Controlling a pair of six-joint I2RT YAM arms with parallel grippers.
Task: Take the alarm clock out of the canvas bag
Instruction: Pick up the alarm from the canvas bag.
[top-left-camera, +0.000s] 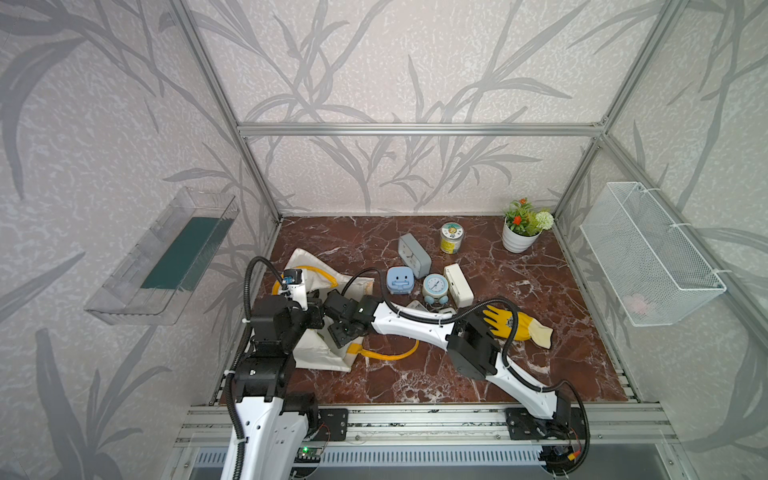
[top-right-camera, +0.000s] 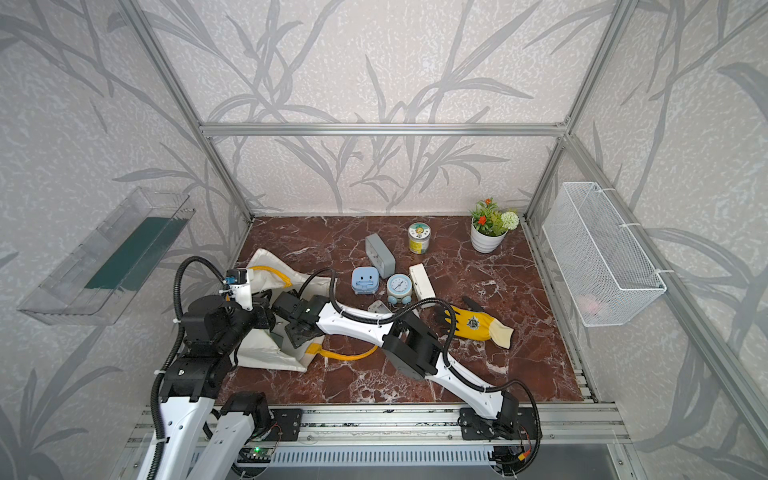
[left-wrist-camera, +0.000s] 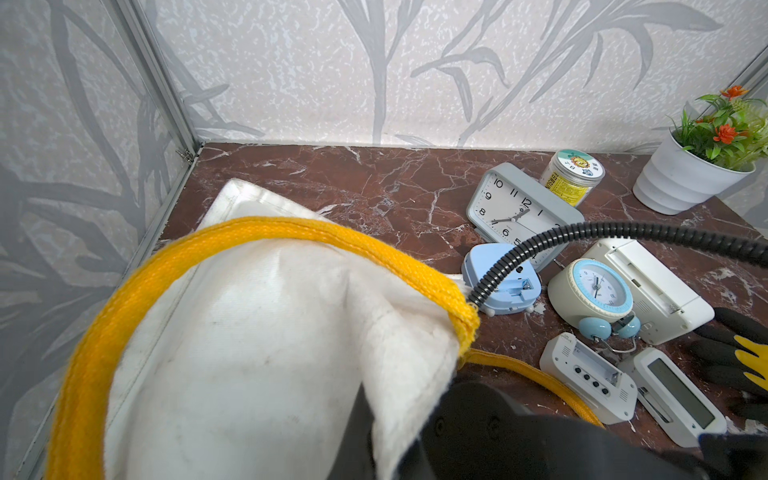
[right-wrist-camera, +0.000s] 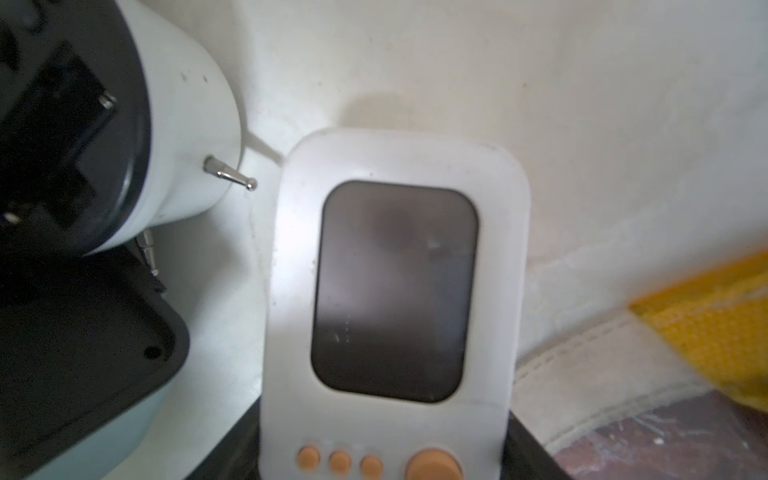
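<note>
Right gripper (top-left-camera: 338, 332) in canvas bag (top-left-camera: 320, 353), flanking white alarm clock (right-wrist-camera: 395, 291), grip unclear, clock only in wrist view

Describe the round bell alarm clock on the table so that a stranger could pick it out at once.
On the red-brown marble table, look at the cluster of clocks near the middle. The round clock sits between a blue square clock and a white boxy clock. It alone has a round case, pale-blue rim and two blue bells.

White arm links (top-left-camera: 409, 326), black joints (top-left-camera: 473, 353), ribbed black cable conduits (top-left-camera: 248, 286), white zip ties (top-left-camera: 246, 322).
</note>
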